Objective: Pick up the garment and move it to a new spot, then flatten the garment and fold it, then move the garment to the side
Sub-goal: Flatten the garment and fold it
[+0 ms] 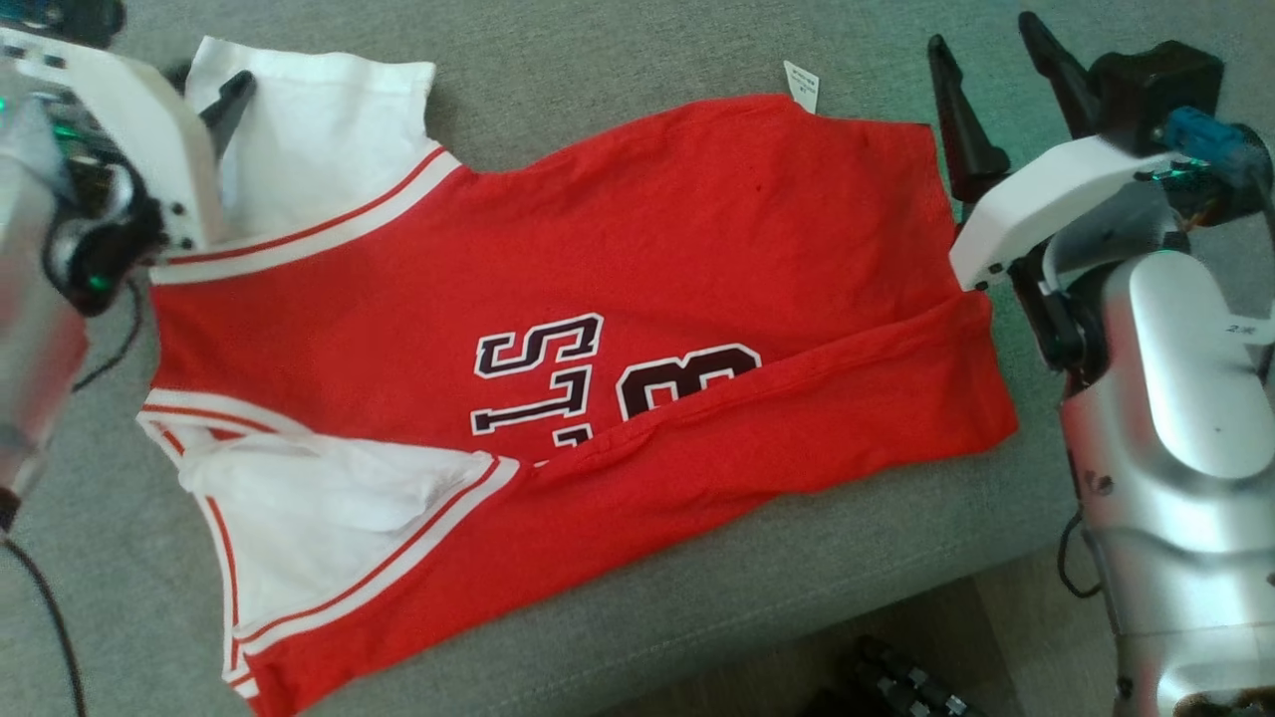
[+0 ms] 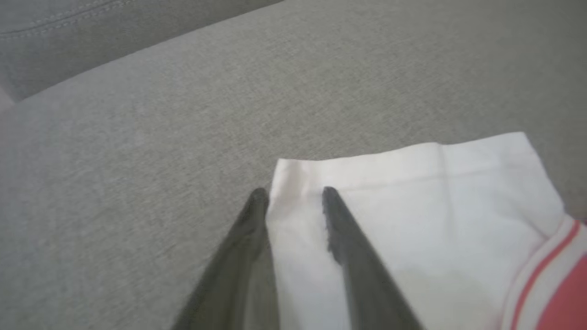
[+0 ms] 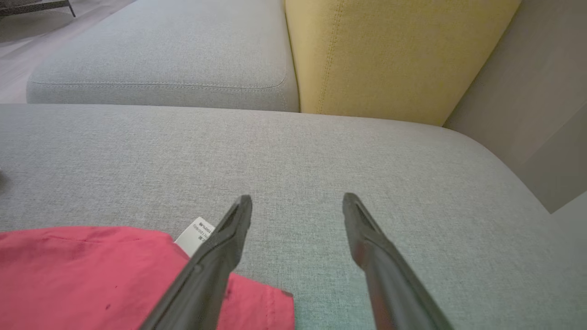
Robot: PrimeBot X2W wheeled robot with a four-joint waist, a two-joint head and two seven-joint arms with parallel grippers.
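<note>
Two left fingers (image 2: 353,256) straddle the garment (image 1: 618,239) at its sleeve (image 2: 412,206).

- We see the garment (image 1: 598,329) spread on the seat cushion (image 1: 618,60).
- At the garment's left end, a corner of its sleeve (image 2: 412,220) lies between the fingers of the left gripper (image 2: 291,192).
- Just beside the garment's right end we find the right gripper (image 1: 981,35), above the seat cushion.
- At the garment's far edge its label (image 1: 802,85) sticks out, and a back cushion (image 3: 390,55) stands well behind it.

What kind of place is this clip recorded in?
Likely a living room: the red jersey lies on a grey sofa seat, with a yellow back cushion behind it and pale wooden floor beyond.
</note>
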